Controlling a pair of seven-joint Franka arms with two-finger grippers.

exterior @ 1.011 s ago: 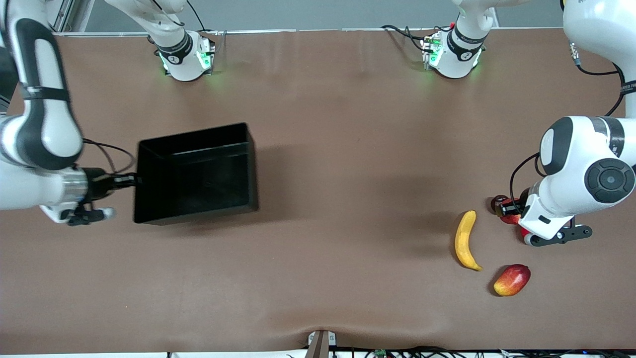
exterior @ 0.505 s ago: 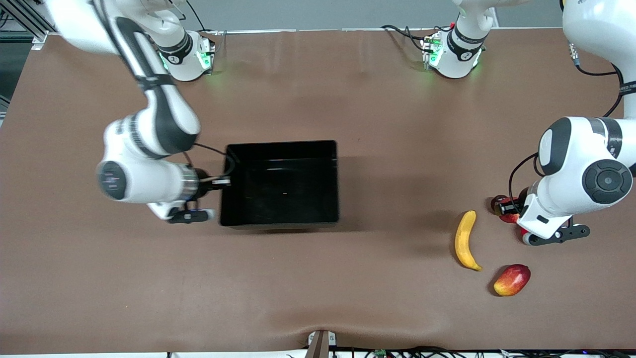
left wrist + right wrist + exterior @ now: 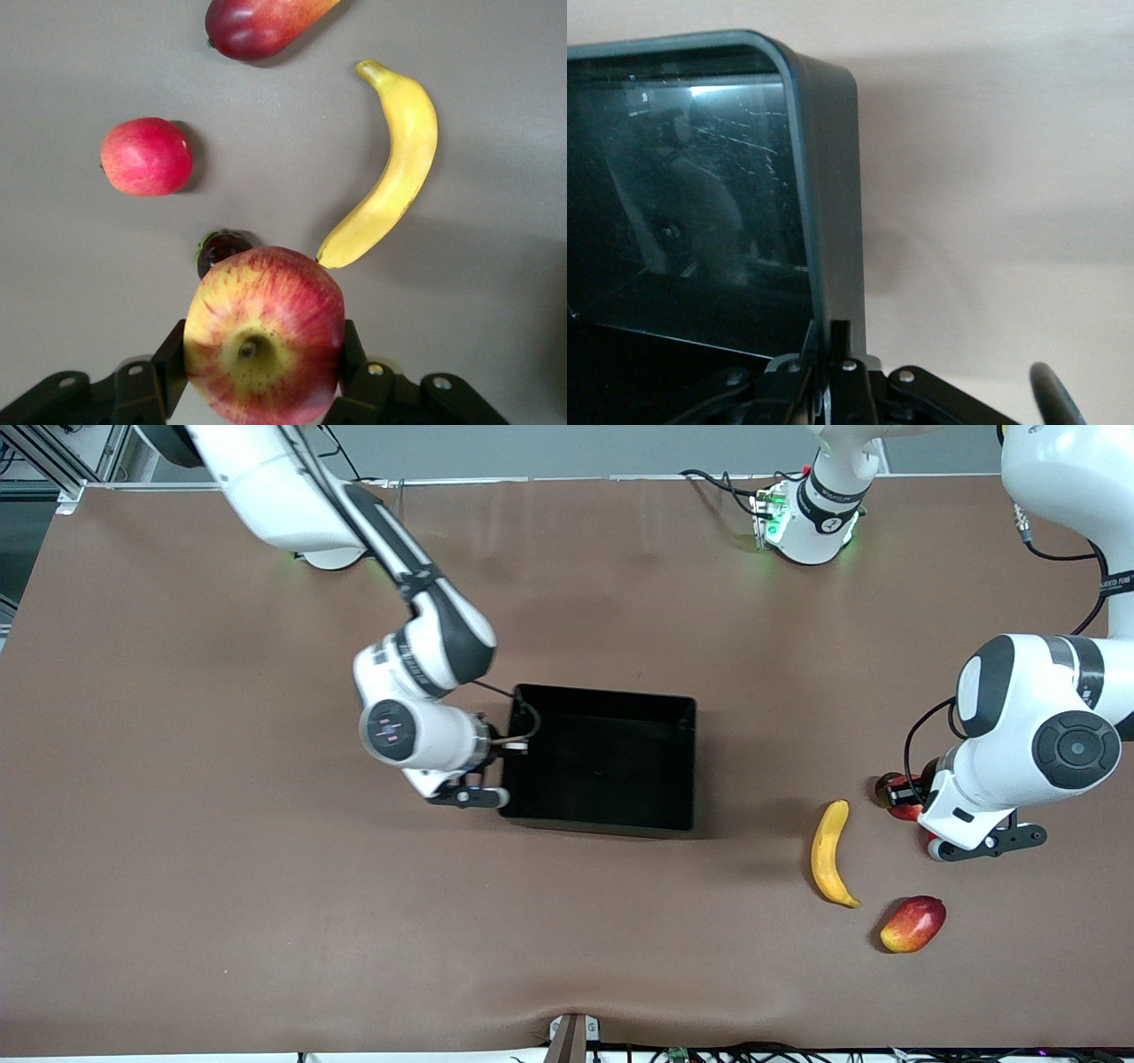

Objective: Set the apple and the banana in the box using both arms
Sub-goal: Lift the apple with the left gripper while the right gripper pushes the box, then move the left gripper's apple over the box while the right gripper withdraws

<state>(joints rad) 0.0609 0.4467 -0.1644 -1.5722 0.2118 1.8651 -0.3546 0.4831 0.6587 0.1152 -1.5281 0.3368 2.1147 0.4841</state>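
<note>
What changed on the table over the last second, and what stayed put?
The right pincer, shut on the wall of the box, dragged it toward the left arm's end, closer to the banana. The left pincer kept holding the apple; banana and other fruits did not move.

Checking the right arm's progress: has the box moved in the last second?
Yes. The box, its wall pinched in the right gripper, has slid toward the left arm's end, closer to the unmoved banana.

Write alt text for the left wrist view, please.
The left gripper holds the apple, red streaked with yellow, above the table. Below lie the banana, a pinkish-red round fruit, a small dark fruit and a red-and-yellow oval fruit.
</note>
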